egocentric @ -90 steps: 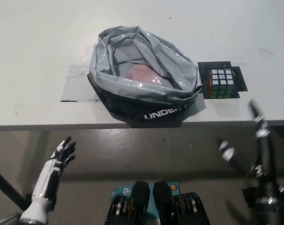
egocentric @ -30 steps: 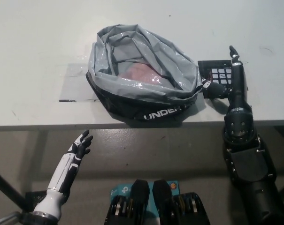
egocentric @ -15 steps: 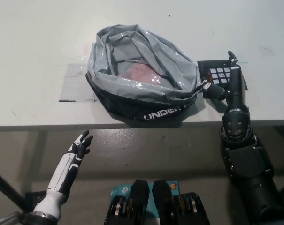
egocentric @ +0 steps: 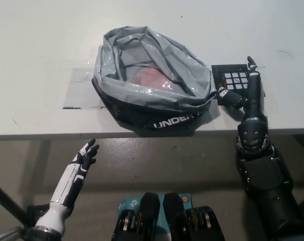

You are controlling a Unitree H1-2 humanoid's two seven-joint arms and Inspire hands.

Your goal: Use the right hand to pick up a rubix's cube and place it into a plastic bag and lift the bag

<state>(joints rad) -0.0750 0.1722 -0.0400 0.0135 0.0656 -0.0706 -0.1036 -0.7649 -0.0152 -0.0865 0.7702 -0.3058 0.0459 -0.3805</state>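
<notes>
The Rubik's cube sits on a black square mat at the table's right, just beside the bag. My black right hand lies over the cube's right and near sides; one finger reaches past its far edge and the thumb is by its near left corner. The hand is open, and the cube rests on the mat, its top face mostly in view. A grey plastic bag with a black base stands open-mouthed at the table's middle, something pinkish showing inside. My white left hand rests open below the table edge at lower left.
The white table's front edge runs across the picture just below the bag. A clear tape patch lies left of the bag. Grey floor shows beneath the edge.
My right arm has come up from below the table edge and set its hand over the cube. In the last half second it barely shifted. The left hand drifted slightly right.
</notes>
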